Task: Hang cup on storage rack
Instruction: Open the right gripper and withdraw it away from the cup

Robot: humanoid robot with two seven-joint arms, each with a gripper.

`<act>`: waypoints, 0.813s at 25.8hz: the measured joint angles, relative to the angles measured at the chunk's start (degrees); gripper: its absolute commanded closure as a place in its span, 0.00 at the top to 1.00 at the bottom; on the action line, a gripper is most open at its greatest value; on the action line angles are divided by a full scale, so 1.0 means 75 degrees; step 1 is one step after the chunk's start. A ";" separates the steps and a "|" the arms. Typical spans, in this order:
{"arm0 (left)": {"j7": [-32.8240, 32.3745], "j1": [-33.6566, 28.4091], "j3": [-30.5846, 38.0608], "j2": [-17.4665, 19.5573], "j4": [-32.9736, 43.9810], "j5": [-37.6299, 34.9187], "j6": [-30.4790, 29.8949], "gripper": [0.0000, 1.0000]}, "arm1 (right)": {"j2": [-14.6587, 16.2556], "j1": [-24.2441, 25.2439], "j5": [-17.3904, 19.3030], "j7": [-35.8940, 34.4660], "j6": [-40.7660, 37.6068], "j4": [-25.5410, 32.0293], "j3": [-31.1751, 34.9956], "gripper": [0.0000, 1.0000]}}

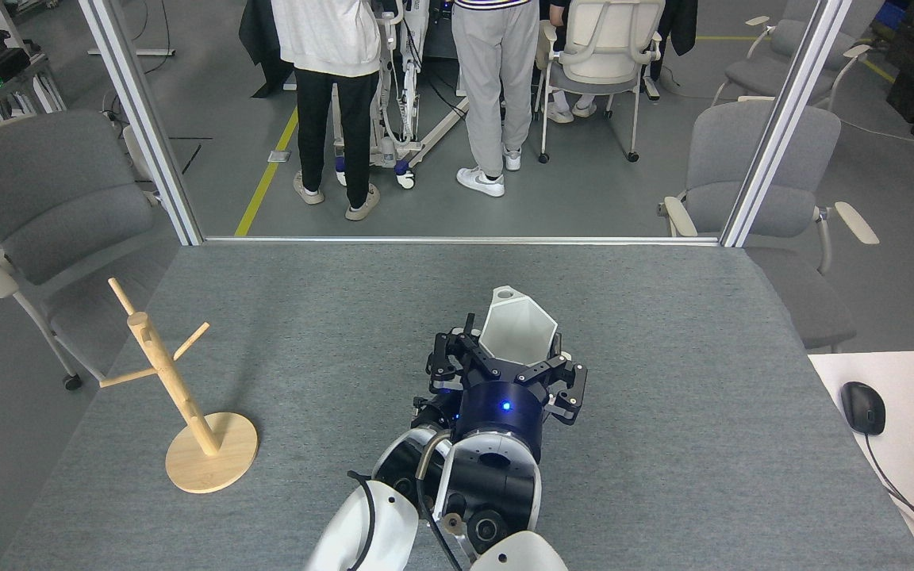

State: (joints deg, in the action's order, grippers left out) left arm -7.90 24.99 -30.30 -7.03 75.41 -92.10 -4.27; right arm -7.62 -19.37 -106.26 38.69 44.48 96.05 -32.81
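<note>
The cup (pixel 517 331) is a white faceted mug with its hexagonal mouth facing up at me and its small ring handle (pixel 506 294) on the far side. It sits over the middle of the grey table (pixel 330 317). My left gripper (pixel 509 366) reaches up from the bottom edge and is shut on the cup's near rim. The storage rack (pixel 162 358), a light wooden pole with thin angled pegs on a round disc base (pixel 211 454), stands near the table's left edge, far left of the cup. My right gripper is open above my left one, by the cup.
Grey chairs (pixel 44 198) stand off the table's left and right far corners. Two people's legs (pixel 497 95) and a white chair are on the floor beyond the far edge. A white desk with a mouse (pixel 862 408) and a keyboard adjoins the right side.
</note>
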 measured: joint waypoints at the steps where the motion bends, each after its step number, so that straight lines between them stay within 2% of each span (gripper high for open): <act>1: 0.0000 0.0001 0.0001 0.0000 0.0000 0.0000 0.0033 0.09 | -0.0004 -0.0093 -0.0002 0.0000 0.0036 0.0000 0.0000 0.97; 2: -0.0103 -0.0004 -0.0007 0.0000 -0.0003 -0.0004 0.0000 0.09 | -0.0014 -0.0242 -0.0003 -0.0102 0.0000 0.0001 -0.0007 0.97; 3: -0.0311 -0.0043 -0.0021 -0.0003 -0.0019 -0.0002 -0.0231 0.09 | -0.0038 -0.0406 0.0001 -0.0961 -0.0244 0.0058 -0.0085 0.97; 6: -0.0035 -0.0006 -0.0010 -0.0005 -0.0003 -0.0003 -0.0398 0.09 | -0.0064 -0.0884 0.0036 -0.4594 -0.0669 0.0305 0.0076 0.97; 8: -0.0111 -0.0009 0.0001 0.0005 -0.0008 -0.0001 -0.0459 0.09 | -0.0083 -0.1454 0.0174 -0.6909 -0.0797 0.0374 0.0450 0.98; 9: -0.0068 -0.0006 -0.0001 0.0002 -0.0001 -0.0002 -0.0419 0.09 | -0.0086 -0.1721 0.0312 -0.7584 -0.0864 0.0378 0.0651 0.99; 11: -0.0020 -0.0006 -0.0001 0.0001 0.0001 -0.0001 -0.0477 0.09 | -0.0058 -0.2214 0.0774 -0.8279 -0.0979 0.0335 0.1143 0.99; 14: -0.0024 -0.0004 -0.0005 -0.0002 0.0002 -0.0001 -0.0479 0.09 | 0.0138 -0.2495 0.1435 -0.8647 -0.1251 0.0164 0.1600 0.99; 19: -0.0024 -0.0008 -0.0002 0.0008 0.0001 -0.0001 -0.0476 0.09 | 0.0648 -0.2357 0.2028 -0.8764 -0.1754 -0.0097 0.2434 0.99; 21: -0.0025 -0.0010 0.0001 0.0014 0.0020 -0.0001 -0.0474 0.09 | 0.1001 -0.2231 0.2405 -0.8786 -0.1985 -0.0140 0.2864 0.99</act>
State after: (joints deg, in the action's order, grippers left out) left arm -8.09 24.92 -30.29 -6.93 75.56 -92.11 -7.82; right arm -0.12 -36.10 -88.23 -27.20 29.59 94.99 -11.33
